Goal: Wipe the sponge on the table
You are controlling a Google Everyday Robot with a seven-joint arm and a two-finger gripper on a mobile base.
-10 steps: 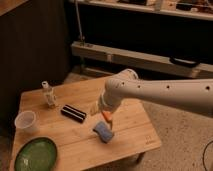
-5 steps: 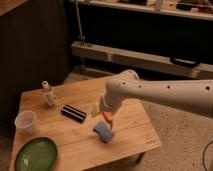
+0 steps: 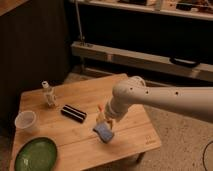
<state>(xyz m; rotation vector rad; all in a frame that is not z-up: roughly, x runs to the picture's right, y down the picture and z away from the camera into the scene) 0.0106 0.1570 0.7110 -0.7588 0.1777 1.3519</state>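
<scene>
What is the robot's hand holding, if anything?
The hand, over the middle of the table, holds nothing; the blue sponge lies on the table below it.

gripper [image 3: 103,121] over sponge [image 3: 104,133] on table [image 3: 137,134], plate [image 3: 35,155] front left

The table [image 3: 75,137] is viewed obliquely from above, at middle range, by one camera; the gripper [image 3: 105,121] is seen just below centre

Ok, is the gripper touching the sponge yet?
Cannot tell. In the camera view the gripper sits directly over the sponge, their outlines merging; neither a gap nor contact shows plainly.
</scene>
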